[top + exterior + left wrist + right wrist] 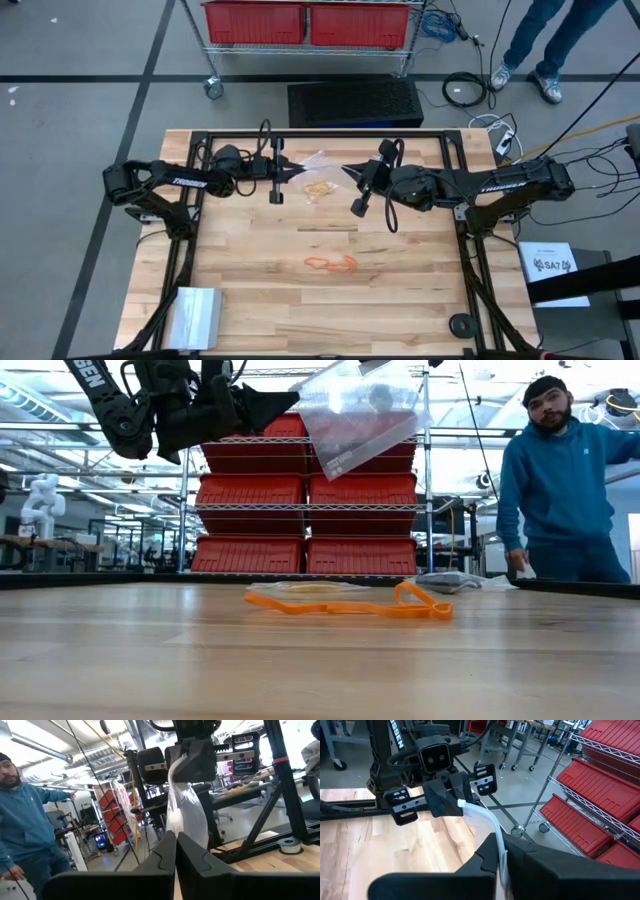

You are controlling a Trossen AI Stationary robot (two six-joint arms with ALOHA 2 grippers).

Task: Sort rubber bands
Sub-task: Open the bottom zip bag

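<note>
A clear plastic bag [318,160] hangs in the air over the far middle of the table, stretched between my two grippers. My left gripper [296,170] is shut on its left end and my right gripper [348,170] is shut on its right end. In the low view the bag [360,410] hangs high above the wood. Orange rubber bands [330,263] lie in a loose heap on the table's middle, nearer than the grippers. Yellowish-tan rubber bands [320,188] lie on the wood just below the bag, seemingly with a flat clear bag [310,588]. My left gripper pinches one end of the clear bag [175,827] between its two shut fingers, coming about level from the table's left. The bag is lifted clear of the table. My right gripper pinches the bag's other end [498,842] between its two shut fingers, coming about level from the table's right. The plastic runs in a slack strip across to the left gripper [445,800].
A silvery flat packet [195,315] lies at the near left corner and a small black round thing [462,325] at the near right. A person in a blue top [565,480] stands beyond the far edge, by a wire rack of red bins [310,490].
</note>
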